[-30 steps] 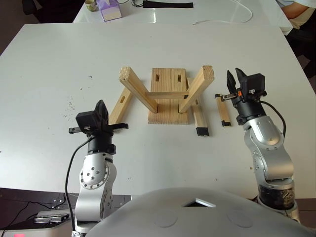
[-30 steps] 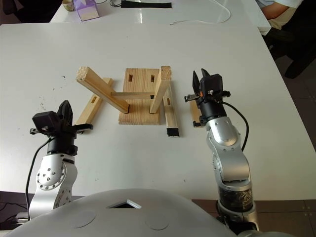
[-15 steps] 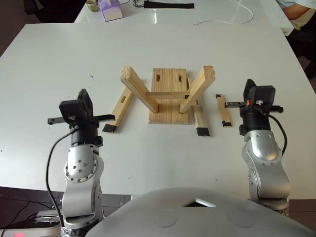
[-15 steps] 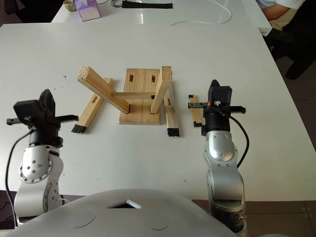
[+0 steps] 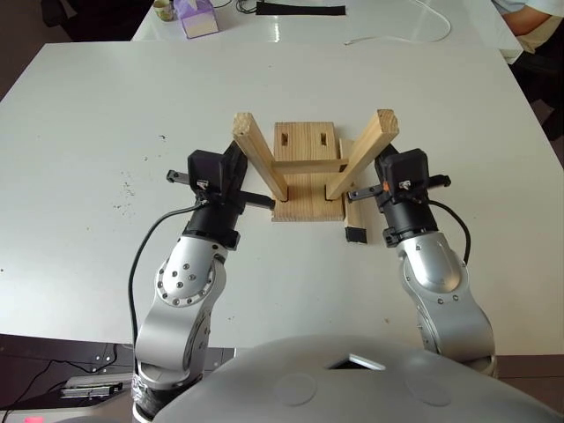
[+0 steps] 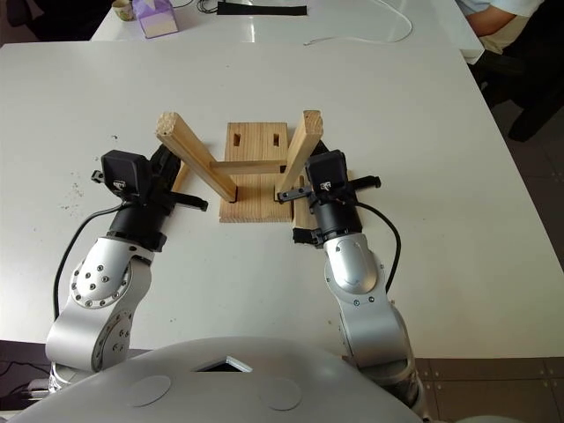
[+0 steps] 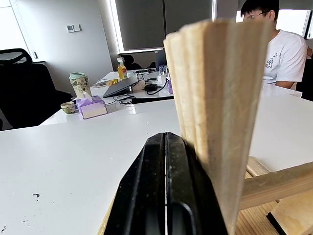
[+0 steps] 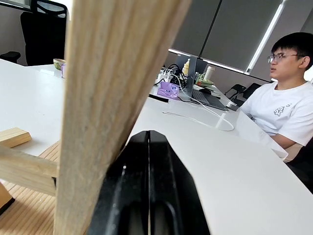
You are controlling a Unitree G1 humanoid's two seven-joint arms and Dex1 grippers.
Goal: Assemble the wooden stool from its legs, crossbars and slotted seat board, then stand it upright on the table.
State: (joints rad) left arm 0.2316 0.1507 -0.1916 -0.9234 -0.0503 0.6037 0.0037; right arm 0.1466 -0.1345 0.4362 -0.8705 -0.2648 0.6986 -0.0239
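Observation:
The slotted seat board [image 5: 305,148] lies flat mid-table. Two legs rise slanting from it, the left leg [image 5: 259,157] and the right leg [image 5: 361,154], joined by a crossbar [image 5: 308,165]. My left gripper [image 5: 236,169] is shut, its tips against the outer side of the left leg [image 7: 220,98]. My right gripper [image 5: 382,172] is also shut and rests against the outer side of the right leg [image 8: 112,88]. A loose leg [image 5: 352,211] with a black foot lies beside the board under the right leg. Another loose leg [image 6: 181,176] lies mostly hidden beneath my left arm.
A second table behind carries a purple tissue box [image 5: 196,16], a cup [image 5: 161,9], a black strip [image 5: 300,9] and a white cable [image 5: 405,35]. Bare white tabletop [image 5: 106,132] spreads to either side of the stool parts.
Both arms have swung inward from the table's sides to the two standing legs. The right gripper, open a second ago, is now shut. The assembly has shifted slightly right.

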